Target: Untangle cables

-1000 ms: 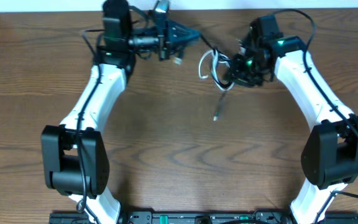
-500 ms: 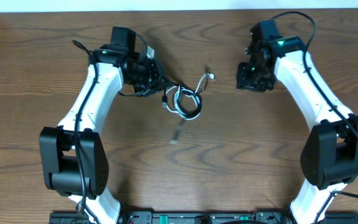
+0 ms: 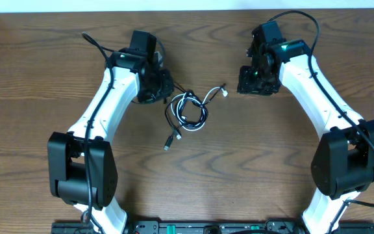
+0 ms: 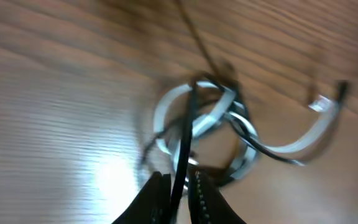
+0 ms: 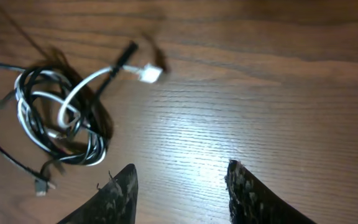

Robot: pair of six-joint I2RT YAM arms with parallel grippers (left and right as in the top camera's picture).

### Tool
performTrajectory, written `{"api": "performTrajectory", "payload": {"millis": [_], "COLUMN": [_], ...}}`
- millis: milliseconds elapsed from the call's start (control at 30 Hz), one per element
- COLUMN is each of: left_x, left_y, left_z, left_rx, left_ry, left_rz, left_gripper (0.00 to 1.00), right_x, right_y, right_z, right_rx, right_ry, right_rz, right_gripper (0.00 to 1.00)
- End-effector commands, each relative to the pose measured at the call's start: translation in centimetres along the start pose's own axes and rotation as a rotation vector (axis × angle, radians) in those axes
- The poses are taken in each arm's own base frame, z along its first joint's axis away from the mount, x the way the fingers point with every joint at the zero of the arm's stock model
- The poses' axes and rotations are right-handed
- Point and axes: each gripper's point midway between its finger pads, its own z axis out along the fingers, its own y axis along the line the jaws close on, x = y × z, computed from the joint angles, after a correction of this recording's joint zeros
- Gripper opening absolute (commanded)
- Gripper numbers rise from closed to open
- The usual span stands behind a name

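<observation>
Cord pinched between the almost closed fingers of the left end effector (image 4: 178,186) is the black cable (image 4: 185,137). Just ahead it loops with the white cable (image 4: 291,148) in a loose coil lying on the surface (image 4: 55,93). Both look light, limp and likely to slip, so the white plug end (image 5: 148,74) seems the best place to grip. The right end effector (image 5: 179,180) hangs released, with the coil ahead and to its left.

Thin black cord (image 3: 172,127) and thin white cord (image 3: 214,96) wound together in one loose coil, lying flat on brown wooden tabletop (image 3: 44,162). Black plug end (image 3: 167,145) trails toward near edge. White plug end (image 3: 224,91) sticks out opposite (dark tip beside it). One black strand pinched in left gripper (image 4: 178,186).
</observation>
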Motion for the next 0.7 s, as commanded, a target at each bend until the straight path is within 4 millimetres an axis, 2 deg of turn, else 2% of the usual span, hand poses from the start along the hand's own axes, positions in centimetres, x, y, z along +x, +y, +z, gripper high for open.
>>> {"api": "performTrajectory", "payload": {"millis": [0, 133, 267, 300, 367, 500, 667], "left_x": [-2.7, -3.2, -1.5, -1.0, 0.0, 1.4, 2.3], "left_y": [3.8, 4.4, 0.7, -0.3, -1.6, -2.9, -2.9], "left_z": [-1.3, -0.8, 0.6, 0.8, 1.3, 2.7, 5.5], "left_rx": [-0.165, -0.16, 0.015, 0.058, 0.081, 0.082, 0.046], "left_ry": [-0.117, -0.116, -0.02, -0.002, 0.021, 0.06, 0.107], "left_rz": [-0.015, -0.015, 0.161, 0.219, 0.321, 0.428, 0.449], "left_gripper": [0.15, 0.16, 0.17, 0.23, 0.27, 0.32, 0.31], "right_x": [0.5, 0.6, 0.6, 0.6, 0.6, 0.6, 0.6], "right_y": [0.6, 1.1, 1.2, 1.2, 1.2, 1.2, 1.2], "right_z": [0.4, 0.4, 0.4, 0.4, 0.4, 0.4, 0.4], "right_rx": [-0.044, -0.072, -0.079, -0.079, -0.079, -0.079, -0.079], "right_ry": [0.031, 0.037, 0.037, 0.036, 0.036, 0.036, 0.036], "right_rz": [-0.026, -0.026, -0.011, -0.01, -0.01, -0.01, -0.01], "right_gripper": [0.44, 0.47, 0.52, 0.52, 0.53, 0.54, 0.54]}}
